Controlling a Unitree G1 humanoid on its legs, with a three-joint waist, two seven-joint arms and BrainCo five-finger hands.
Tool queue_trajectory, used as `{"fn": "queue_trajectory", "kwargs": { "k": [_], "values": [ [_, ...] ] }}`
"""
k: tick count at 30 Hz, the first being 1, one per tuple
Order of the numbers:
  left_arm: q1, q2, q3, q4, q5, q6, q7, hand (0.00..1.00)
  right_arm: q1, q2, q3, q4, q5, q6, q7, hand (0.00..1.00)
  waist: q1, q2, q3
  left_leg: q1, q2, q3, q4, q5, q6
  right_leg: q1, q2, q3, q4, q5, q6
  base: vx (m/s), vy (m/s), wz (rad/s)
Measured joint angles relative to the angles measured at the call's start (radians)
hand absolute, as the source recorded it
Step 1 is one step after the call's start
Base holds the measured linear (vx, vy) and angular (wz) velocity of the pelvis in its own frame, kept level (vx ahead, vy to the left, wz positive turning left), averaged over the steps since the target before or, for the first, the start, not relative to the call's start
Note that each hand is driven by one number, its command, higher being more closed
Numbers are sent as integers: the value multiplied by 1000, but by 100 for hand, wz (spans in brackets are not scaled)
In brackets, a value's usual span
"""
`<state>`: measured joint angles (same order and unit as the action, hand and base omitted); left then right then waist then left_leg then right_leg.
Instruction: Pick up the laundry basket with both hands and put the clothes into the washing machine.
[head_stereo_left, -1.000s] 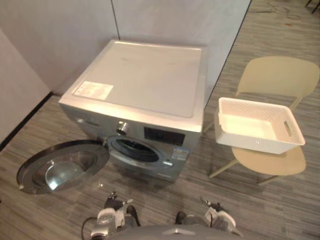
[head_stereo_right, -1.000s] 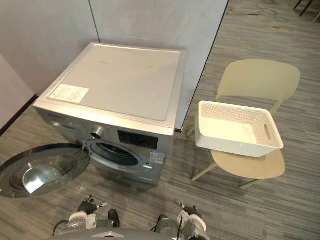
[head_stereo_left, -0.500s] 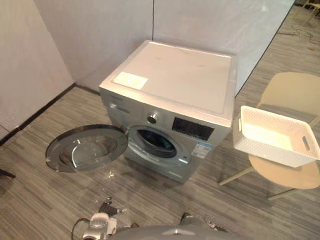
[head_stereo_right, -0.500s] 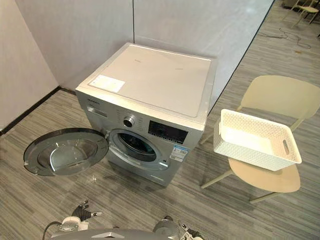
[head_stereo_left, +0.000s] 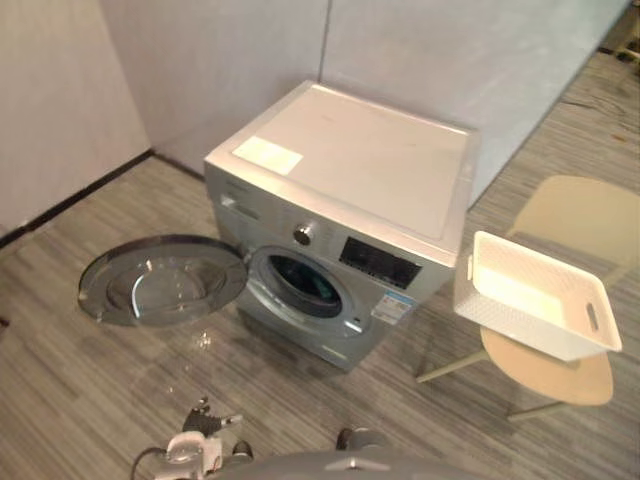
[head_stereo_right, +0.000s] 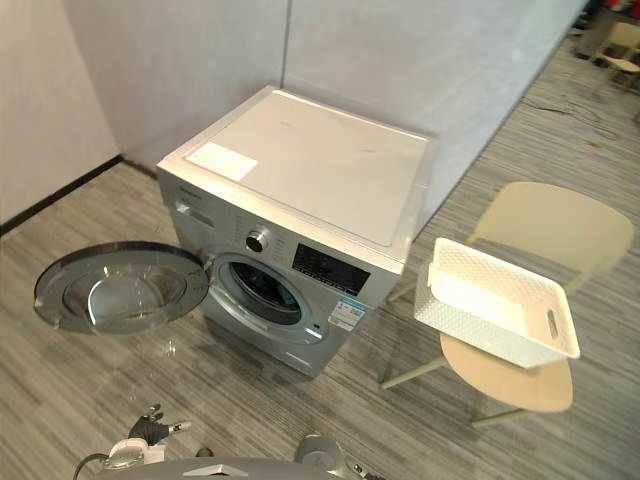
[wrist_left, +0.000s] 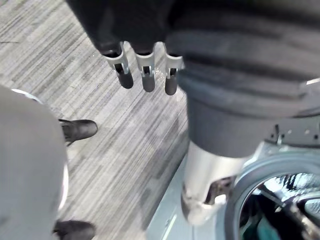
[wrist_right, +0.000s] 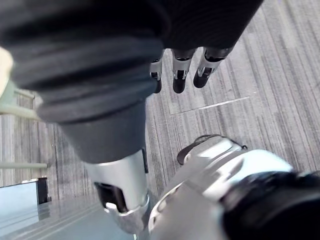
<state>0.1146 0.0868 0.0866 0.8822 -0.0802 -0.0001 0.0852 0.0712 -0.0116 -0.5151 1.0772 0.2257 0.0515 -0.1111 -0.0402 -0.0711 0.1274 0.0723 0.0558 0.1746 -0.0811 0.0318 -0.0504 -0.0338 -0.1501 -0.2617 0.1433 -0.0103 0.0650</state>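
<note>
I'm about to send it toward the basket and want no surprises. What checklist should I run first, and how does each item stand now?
1. Washing machine door fully open: ok.
2. Drum opening unblocked: ok.
3. Laundry basket upright on chair: ok.
4. Basket loaded: not ok, its inside looks bare.
5. Left hand and right hand open and empty: ok.
6. Hands at the basket: not ok, both hang over the floor.
</note>
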Motion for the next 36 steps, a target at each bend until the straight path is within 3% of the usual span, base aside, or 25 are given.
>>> {"fn": "queue_trajectory", "kwargs": {
  "k": [4, 10, 23, 35, 36],
  "values": [
    [97, -46, -1, -254, -102, -7, 18, 0, -56, -15, 3, -45, -28, -1, -1, 0, 30, 44, 9, -18, 19, -10, 2, 17, 1, 0, 22, -12, -31, 13, -5, 29, -66, 6],
    [190, -66, 26, -545, -173, -32, 18, 0, -40, -15, 43, -122, -15, -13, 0, 0, 33, 55, 0, -21, 16, -40, 2, 17, 1, 1, 17, -39, -23, -4, -1, 47, -18, 12],
    [189, -88, 50, -635, -193, -41, 54, 0, 64, 13, 7, -118, 3, -4, -1, 0, 24, 61, -55, -20, 12, -37, 2, 14, 5, 22, 15, -53, -64, -2, -3, 10, 6, 2],
    [155, -73, 109, -634, -193, -41, 118, 0, 81, 18, -1, -117, 4, 1, -4, 0, 5, 66, -84, -27, 21, 5, 1, 2, 1, 37, 38, -22, -161, 62, -11, 12, -1, -10],
    [130, -49, 108, -595, -192, -40, 128, 0, 39, 8, 42, -117, 2, 19, -2, 0, 1, 69, -94, -16, 25, 16, 1, -4, -7, 72, 53, -17, -223, 94, -8, 0, 0, 0]
  ]
}}
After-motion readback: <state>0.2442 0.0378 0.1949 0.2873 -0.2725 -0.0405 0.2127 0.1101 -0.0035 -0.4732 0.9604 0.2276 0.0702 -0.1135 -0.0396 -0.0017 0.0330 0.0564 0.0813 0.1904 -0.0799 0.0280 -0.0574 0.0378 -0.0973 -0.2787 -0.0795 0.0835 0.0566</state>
